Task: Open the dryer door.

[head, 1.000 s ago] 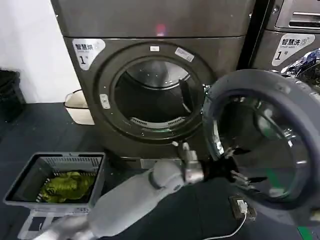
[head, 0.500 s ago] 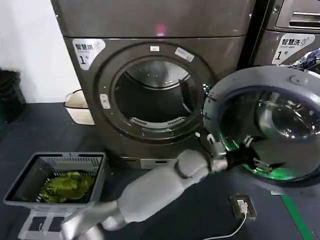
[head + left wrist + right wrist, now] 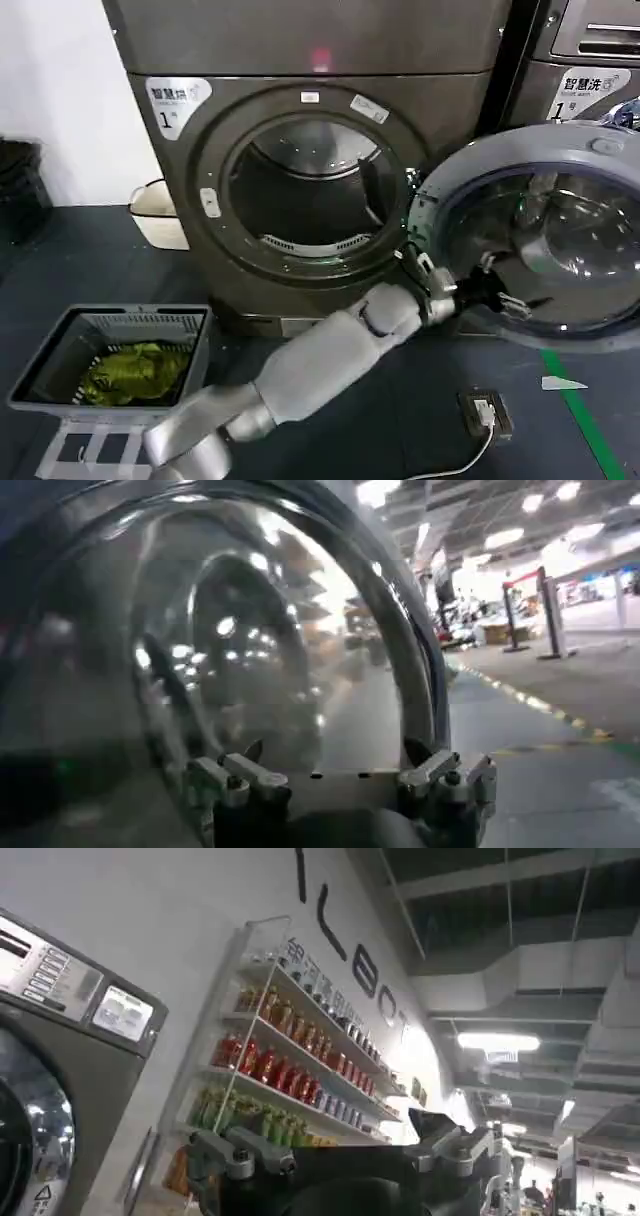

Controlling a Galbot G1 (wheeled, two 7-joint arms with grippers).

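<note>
Head view: dryer (image 3: 300, 150) straight ahead, drum mouth (image 3: 310, 200) uncovered. Dryer door (image 3: 545, 235) swung wide on its hinge, well off the opening. Left arm (image 3: 330, 355) runs up across the floor toward it; left gripper (image 3: 497, 290) sits against the door's inner glass, low on the pane, fingers spread apart, nothing clamped between them (contact w/ glass looks likely, can't confirm). Around: grey laundry basket (image 3: 110, 350) w/ yellow-green cloth (image 3: 135, 370) well behind the jaws near the arm's base; white tub (image 3: 160, 215) beside the dryer, far side from the door; second machine (image 3: 590, 70) just behind the door; small box w/ cable (image 3: 485, 412) on floor below the jaws; green floor line (image 3: 580, 410) nearby.

Left wrist view: both fingers (image 3: 235, 778) apart, door glass (image 3: 230, 650) just ahead of them, its dark rim curving past. Open floor beyond.

Right wrist view: right gripper (image 3: 345, 1153) pointing up and away from the door, fingers apart, holding nothing. Ahead of it: wall shelves of bottles (image 3: 290, 1068), another machine's control panel (image 3: 60, 983).
</note>
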